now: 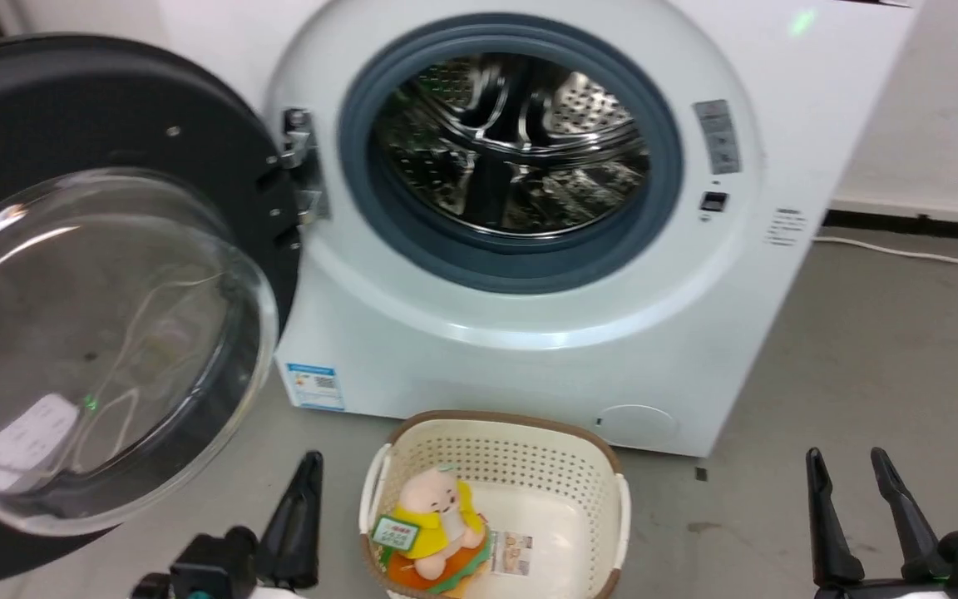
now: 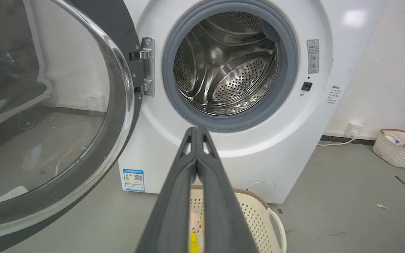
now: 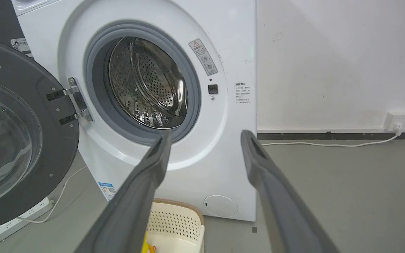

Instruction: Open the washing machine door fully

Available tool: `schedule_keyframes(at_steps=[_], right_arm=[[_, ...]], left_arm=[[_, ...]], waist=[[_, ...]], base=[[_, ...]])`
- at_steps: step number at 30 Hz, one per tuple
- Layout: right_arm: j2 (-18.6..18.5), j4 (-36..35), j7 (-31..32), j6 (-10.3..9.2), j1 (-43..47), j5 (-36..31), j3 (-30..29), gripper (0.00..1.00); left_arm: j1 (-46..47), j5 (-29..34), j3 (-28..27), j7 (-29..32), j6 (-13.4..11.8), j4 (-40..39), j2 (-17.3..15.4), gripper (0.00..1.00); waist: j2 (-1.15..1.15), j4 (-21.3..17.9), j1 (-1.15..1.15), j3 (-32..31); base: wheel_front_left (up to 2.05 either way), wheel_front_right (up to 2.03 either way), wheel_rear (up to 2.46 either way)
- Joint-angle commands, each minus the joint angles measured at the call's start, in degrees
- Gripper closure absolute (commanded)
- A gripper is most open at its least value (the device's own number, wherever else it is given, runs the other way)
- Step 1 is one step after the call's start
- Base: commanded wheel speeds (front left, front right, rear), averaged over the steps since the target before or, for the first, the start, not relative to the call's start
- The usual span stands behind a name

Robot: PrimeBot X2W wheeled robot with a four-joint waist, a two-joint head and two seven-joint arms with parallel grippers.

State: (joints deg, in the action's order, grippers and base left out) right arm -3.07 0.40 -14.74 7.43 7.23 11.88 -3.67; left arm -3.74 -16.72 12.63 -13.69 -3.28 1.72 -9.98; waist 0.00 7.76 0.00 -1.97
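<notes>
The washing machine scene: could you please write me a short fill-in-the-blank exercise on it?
1. The door stands ____, left of the drum.
2. The left gripper is ____.
3. The right gripper is ____.
4. The basket stands in ____ of the washing machine.
Missing words: open; shut; open; front.

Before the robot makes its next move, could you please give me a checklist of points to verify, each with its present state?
1. The washing machine door stands clear of the drum: ok.
2. The door is at the limit of its hinge: cannot tell.
3. The left gripper is shut and empty: ok.
4. The right gripper is open and empty: ok.
5. The basket on the floor is apart from the door: ok.
</notes>
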Motion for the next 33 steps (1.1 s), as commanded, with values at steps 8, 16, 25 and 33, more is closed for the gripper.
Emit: schedule_keyframes(at_steps=[8,16,25,33], right_arm=[[0.2,-1.2,-0.3,0.06,2.1,-0.7,0.4,0.00],[0.2,-0.7,-0.3,0.06,2.3,-0.6,0.9,0.00],[0.2,-0.5,-0.3,0.06,2.4,-0.4,1.0,0.00],[0.2,-0.2,-0.3,0.06,2.3,-0.3,1.0,0.00]], left_arm=[[-2.7,2.8,0.9,-1.2,-0.9,4.3,1.3,0.00],[-3.0,4.4,-0.1,-1.3,-1.1,4.8,2.3,0.00],[-2.8,5.9,-1.1,-1.3,-0.8,4.6,3.2,0.00],[-2.6,7.7,-1.9,-1.3,-0.6,3.4,3.9,0.00]], waist=[[0.00,-3.6,0.00,-0.2],[0.00,-3.7,0.00,-0.2],[0.00,-3.1,0.00,-0.2],[0.00,-2.8,0.00,0.0]], base=[[0.00,0.00,0.00],[0.00,0.00,0.00],[0.00,0.00,0.00],[0.00,0.00,0.00]])
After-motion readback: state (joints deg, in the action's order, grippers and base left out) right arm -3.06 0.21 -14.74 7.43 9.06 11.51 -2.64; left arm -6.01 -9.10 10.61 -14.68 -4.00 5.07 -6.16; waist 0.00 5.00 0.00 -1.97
